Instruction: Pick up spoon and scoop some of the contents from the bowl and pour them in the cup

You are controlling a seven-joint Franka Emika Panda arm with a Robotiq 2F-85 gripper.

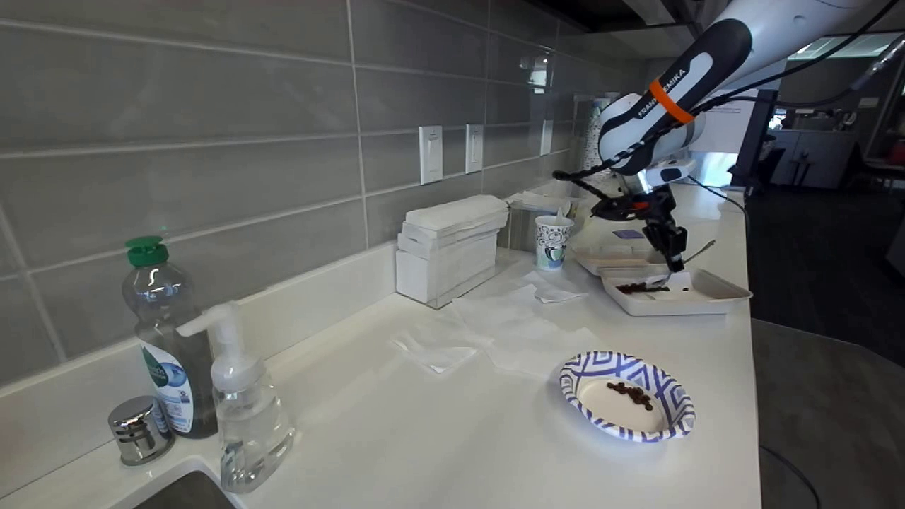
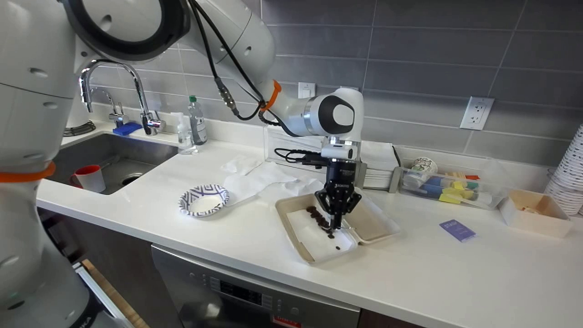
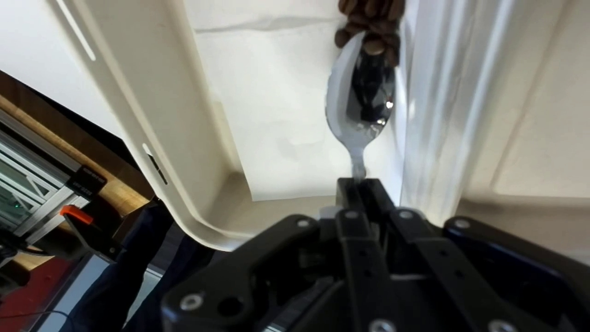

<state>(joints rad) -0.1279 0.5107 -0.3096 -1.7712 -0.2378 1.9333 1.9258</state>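
Over the dish (image 3: 161,92), my gripper (image 3: 360,186) is closed on the spoon (image 3: 360,108); its tip, at my wrist-view 12 o'clock, meets the beans (image 3: 368,20); scooping, I judge; next, dig and lift toward the cup (image 1: 551,244).

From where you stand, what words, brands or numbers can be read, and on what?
"FRAN" and "EMIKA": arm, split by orange band.
"STASH": purple packet.
"DIRTY": red sign on dishwasher.
"ROBOTIQ", probably, blurred: claw.
Too small, blurred or cut off: lettering on green-capped bottle, black block, robot base.
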